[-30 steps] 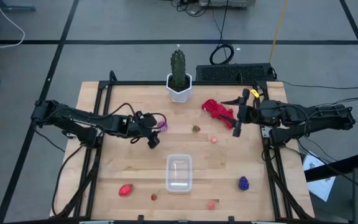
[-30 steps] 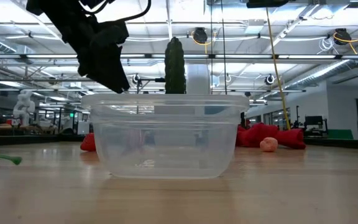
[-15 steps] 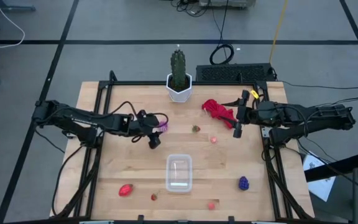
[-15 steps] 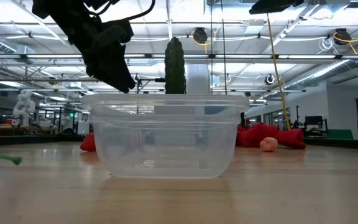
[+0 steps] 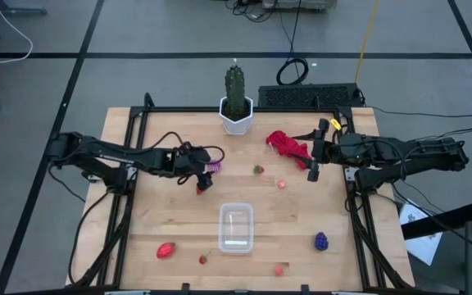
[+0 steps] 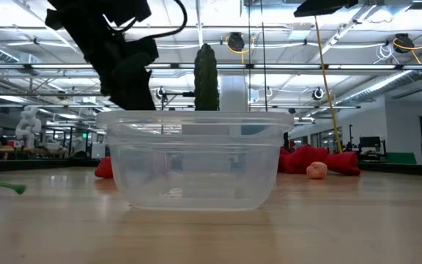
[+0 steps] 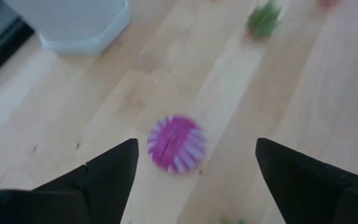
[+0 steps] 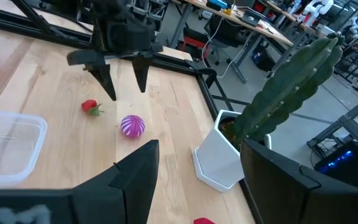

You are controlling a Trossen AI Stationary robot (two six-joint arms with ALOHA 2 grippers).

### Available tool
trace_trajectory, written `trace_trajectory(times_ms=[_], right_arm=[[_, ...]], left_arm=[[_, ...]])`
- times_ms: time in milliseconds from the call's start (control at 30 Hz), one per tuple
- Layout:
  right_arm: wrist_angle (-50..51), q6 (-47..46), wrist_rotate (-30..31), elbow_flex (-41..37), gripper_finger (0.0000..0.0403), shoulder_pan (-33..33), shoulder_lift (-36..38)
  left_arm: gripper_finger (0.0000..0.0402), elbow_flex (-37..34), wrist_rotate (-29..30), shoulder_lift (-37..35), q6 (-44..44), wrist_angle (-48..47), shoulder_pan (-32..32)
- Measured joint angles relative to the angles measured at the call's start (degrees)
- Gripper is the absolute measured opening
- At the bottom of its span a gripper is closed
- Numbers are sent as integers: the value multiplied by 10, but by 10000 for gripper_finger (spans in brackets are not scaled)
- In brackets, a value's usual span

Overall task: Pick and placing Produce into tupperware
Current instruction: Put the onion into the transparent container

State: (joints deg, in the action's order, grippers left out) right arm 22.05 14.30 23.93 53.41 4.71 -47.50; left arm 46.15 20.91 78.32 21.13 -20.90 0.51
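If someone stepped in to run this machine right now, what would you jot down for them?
Left gripper: open, poised above the magenta round piece, holding nothing.
Right gripper: fingers apart, empty, waiting near the red cloth.
Tupperware: empty, front centre of the table.
Done: nothing placed.
Left: all the produce, including the grape bunch and big strawberry at the front.

We see the wooden table [image 5: 179, 221] evenly and brightly lit from above, with only soft, short shadows under the arms, and in the low view rows of ceiling lights [image 6: 387, 70] shine behind the scene so that the left arm reads as a black silhouette. The clear tupperware [image 6: 195, 160] there catches pale reflections along its rim. The left wrist view is soft throughout, the magenta round piece [image 7: 176, 144] smeared.
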Motion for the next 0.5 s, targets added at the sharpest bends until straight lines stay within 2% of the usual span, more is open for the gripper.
trace_trajectory(times_ms=[233, 500], right_arm=[[7, 0, 0, 0, 219, 0, 0], [6, 0, 0, 0, 219, 0, 0]], left_arm=[[336, 0, 0, 73, -30, 11, 13], [336, 0, 0, 94, -55, 15, 14]])
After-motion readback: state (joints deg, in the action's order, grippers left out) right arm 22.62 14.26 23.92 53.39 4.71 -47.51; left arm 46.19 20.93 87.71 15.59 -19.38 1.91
